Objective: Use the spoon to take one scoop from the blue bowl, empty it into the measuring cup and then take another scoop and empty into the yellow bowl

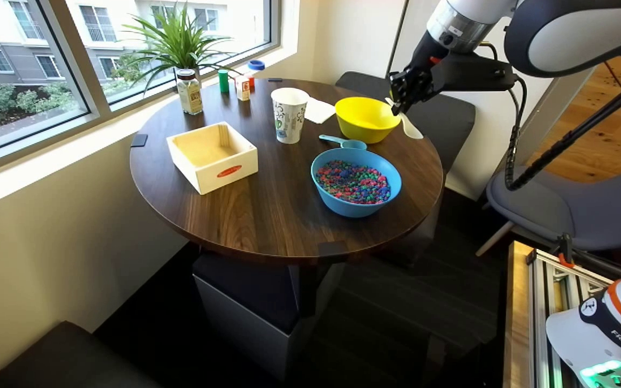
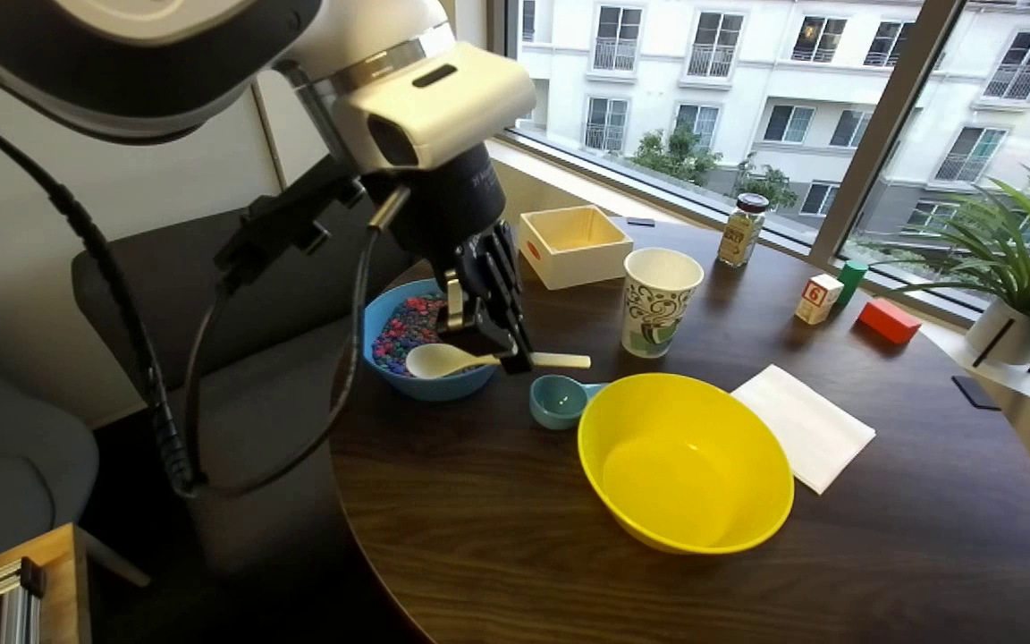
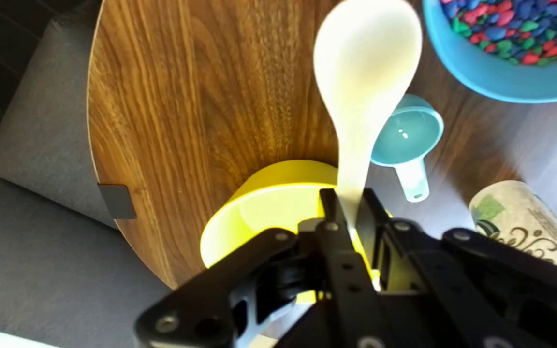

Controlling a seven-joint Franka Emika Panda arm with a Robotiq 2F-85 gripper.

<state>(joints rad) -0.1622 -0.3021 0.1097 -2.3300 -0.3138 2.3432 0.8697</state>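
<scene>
The white spoon [image 3: 368,53] is gripped by its handle, with my gripper [image 3: 348,203] shut on it. In the wrist view its hollow faces the camera and looks empty. Both exterior views show the gripper [image 2: 515,356] raised above the table with the spoon [image 1: 411,129] sticking out on both sides. Below it lies the yellow bowl [image 2: 685,483], plain and empty inside. The blue bowl [image 1: 356,209] holds many small coloured pieces. Between the two bowls sits a small teal measuring cup [image 2: 558,402] with a short handle; it too appears empty.
A printed paper cup [image 1: 288,121] stands near the middle of the round table [image 1: 283,215]. An open wooden box [image 1: 227,171] is towards the window side. A jar [image 1: 189,97], a white napkin [image 2: 806,429], small blocks [image 2: 889,320] and a plant [image 1: 178,43] are farther off.
</scene>
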